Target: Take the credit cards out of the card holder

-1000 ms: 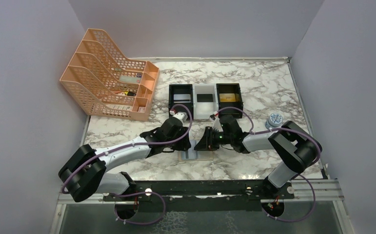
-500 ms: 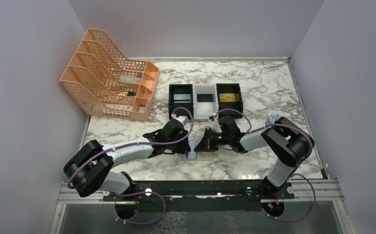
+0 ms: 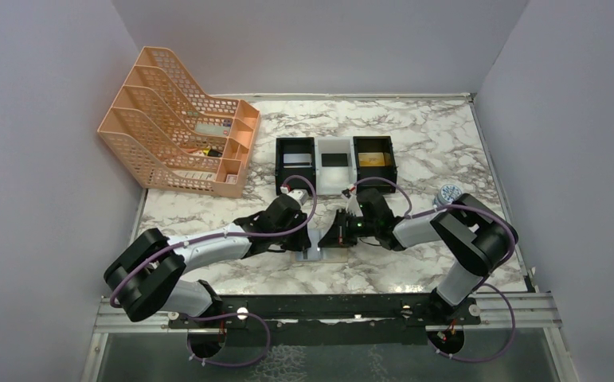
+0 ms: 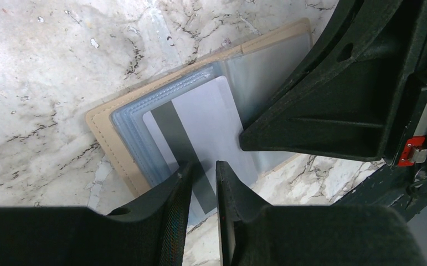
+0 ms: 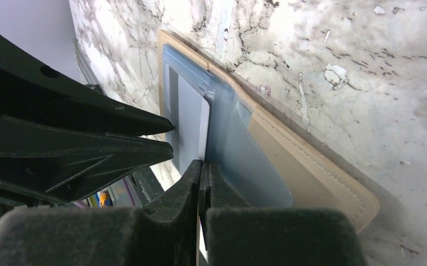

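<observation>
Down at the card's right edge, the right claw (image 5: 202,165) has just drawn its fingers tight together; a second ago they stood apart. The tips meet right on the edge of the pale card (image 5: 191,119), but whether they have the card itself or only clear plastic between them I cannot tell. Opposite, the left claw (image 4: 201,167) has narrowed as well, yet a slim gap is left and the card's dark stripe shows through it. Those tips sit over the card's near end and nip nothing that I can see.

Under both lies the card holder (image 4: 108,138), spread open and flat on the marble tabletop (image 4: 45,66), in the near middle, its grey-blue sleeves (image 4: 127,124) facing up. It has not budged in that second. The card lies against the sleeves, so I would say nothing is out yet.

To my eye the closing means the grip is being taken and the pull comes next. A thin card could slip from a bad pinch, or drag the holder along with it.

Farther back stand three small trays (image 3: 316,151) in a row, and a peach file rack (image 3: 176,127) at the far left.
</observation>
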### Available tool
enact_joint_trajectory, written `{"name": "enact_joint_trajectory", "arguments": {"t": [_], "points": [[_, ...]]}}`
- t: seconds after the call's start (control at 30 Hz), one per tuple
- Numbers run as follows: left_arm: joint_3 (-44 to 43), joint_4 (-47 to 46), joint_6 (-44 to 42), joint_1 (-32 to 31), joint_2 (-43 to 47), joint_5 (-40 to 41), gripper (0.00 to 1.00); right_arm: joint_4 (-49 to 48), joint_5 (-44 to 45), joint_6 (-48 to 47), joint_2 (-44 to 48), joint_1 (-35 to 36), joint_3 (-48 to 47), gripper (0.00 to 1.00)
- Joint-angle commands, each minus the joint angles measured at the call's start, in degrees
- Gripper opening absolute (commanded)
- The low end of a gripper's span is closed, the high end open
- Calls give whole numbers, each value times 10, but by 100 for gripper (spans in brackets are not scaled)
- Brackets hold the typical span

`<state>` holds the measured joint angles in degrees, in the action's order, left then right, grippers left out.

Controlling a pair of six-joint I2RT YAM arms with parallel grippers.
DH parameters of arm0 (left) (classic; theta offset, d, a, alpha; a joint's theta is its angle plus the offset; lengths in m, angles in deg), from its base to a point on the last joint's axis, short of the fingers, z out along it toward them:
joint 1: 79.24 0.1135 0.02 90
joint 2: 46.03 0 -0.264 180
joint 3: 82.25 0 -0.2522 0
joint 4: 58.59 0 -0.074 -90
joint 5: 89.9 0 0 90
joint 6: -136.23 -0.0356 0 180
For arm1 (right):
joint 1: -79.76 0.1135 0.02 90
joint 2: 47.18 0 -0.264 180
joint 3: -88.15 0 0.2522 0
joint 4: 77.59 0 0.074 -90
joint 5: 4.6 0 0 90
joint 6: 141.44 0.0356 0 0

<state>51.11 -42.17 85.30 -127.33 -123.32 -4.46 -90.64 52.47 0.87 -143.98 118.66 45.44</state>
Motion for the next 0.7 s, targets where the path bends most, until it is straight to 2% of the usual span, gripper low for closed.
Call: {"name": "enact_joint_trajectory", "arguments": {"t": [0.0,0.33,0.53,0.67], "points": [[11,45,-14,-2,3,24,26,12,17,-12,17,0,11,1],[2,54,-14,-4,47,36,30,23,26,-15,27,-1,6,1],[-28,44,-22,-5,10,22,26,16,17,-12,19,0,3,1],[-17,35,-21,-5,1,21,23,23,21,-14,20,0,5,1]]}}
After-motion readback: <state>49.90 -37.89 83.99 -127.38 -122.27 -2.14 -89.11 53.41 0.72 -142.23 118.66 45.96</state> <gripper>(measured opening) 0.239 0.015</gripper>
